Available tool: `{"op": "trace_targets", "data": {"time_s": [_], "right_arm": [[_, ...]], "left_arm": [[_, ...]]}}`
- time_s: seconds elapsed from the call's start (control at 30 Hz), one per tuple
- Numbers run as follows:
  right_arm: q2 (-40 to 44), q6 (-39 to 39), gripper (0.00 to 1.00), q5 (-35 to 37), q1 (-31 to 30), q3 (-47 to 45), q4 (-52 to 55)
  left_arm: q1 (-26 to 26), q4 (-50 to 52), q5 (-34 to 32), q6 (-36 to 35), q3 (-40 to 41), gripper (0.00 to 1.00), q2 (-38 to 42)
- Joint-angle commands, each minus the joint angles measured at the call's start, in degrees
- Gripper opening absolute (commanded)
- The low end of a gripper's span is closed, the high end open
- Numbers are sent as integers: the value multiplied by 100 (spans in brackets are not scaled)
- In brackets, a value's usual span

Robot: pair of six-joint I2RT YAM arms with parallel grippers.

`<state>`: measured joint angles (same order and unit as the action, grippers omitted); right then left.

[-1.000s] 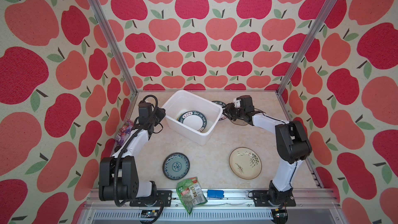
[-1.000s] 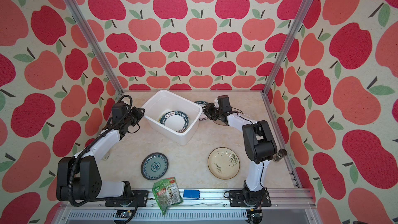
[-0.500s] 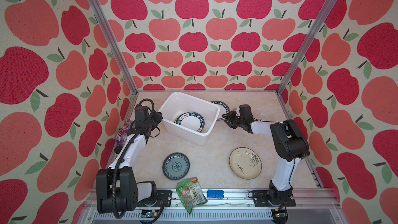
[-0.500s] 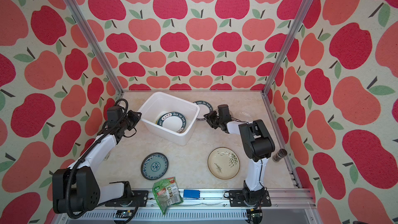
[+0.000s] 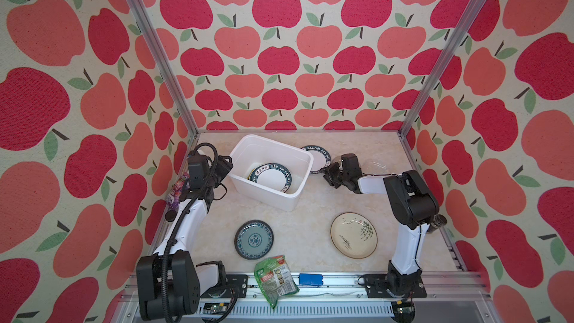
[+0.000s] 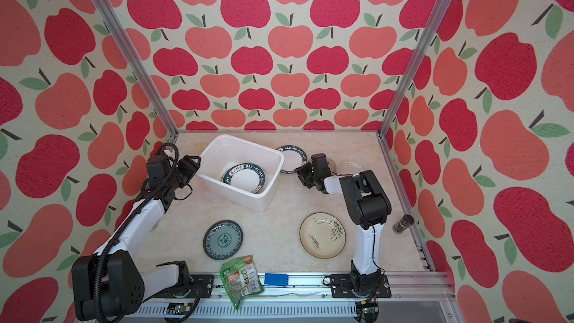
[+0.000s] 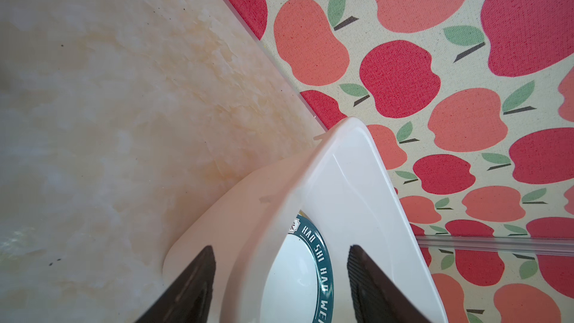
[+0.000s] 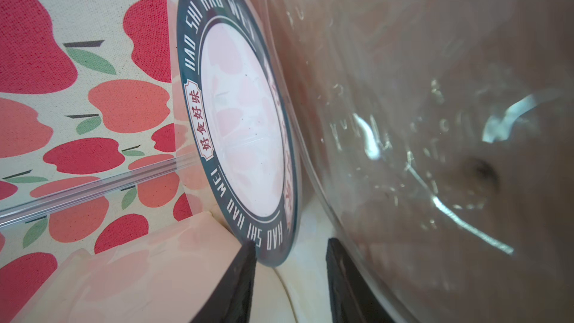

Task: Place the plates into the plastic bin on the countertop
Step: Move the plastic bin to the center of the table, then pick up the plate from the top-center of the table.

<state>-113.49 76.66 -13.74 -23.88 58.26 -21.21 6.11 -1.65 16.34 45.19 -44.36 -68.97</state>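
The white plastic bin (image 5: 264,194) (image 6: 236,195) stands at the back of the countertop (image 5: 304,212). Inside it lies a white plate with a green lettered rim (image 5: 270,177) (image 7: 298,274). My left gripper (image 5: 228,166) (image 7: 281,274) is open, its fingers straddling the bin's left wall (image 7: 257,228) without touching it. A second green-rimmed plate (image 5: 316,158) (image 8: 245,125) lies behind the bin's right end. My right gripper (image 5: 327,175) (image 8: 292,278) is open, with that plate's edge between its fingers. A glass plate (image 5: 375,166) (image 8: 419,119) lies right beside it.
A blue-green patterned plate (image 5: 254,239) and a cream plate with a plant sketch (image 5: 353,239) lie near the front. A green snack packet (image 5: 275,279) and a blue block (image 5: 310,279) sit on the front rail. A purple packet (image 5: 178,187) lies at the left wall, a dark cylinder (image 6: 403,223) at the right.
My left gripper has opened and let go of the bin's left rim, after the bin shifted slightly leftward. My right gripper has dropped low to the green-rimmed plate behind the bin and narrowed a little.
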Motion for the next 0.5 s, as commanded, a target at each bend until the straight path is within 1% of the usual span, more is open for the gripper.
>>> {"op": "trace_targets", "data": {"time_s": [0.0, 0.03, 0.07, 0.13, 0.27, 0.33, 0.47], "right_arm": [[-200, 165, 36, 286, -66, 147, 23], [-253, 181, 35, 307, -72, 172, 13], [-288, 205, 35, 322, -70, 200, 12], [-362, 268, 30, 395, -82, 213, -28], [-401, 305, 28, 591, -104, 225, 3], [-443, 347, 26, 625, -101, 262, 13], [-545, 441, 25, 702, -143, 358, 56]], "left_arm": [[55, -202, 105, -58, 144, 82, 60], [63, -226, 127, -54, 155, 89, 71], [83, -242, 148, -53, 171, 93, 62], [104, -298, 201, -53, 206, 97, 55], [186, -402, 316, -45, 248, 98, 33], [234, -439, 359, -45, 270, 99, 32], [336, -555, 463, -3, 378, 99, 17]]}}
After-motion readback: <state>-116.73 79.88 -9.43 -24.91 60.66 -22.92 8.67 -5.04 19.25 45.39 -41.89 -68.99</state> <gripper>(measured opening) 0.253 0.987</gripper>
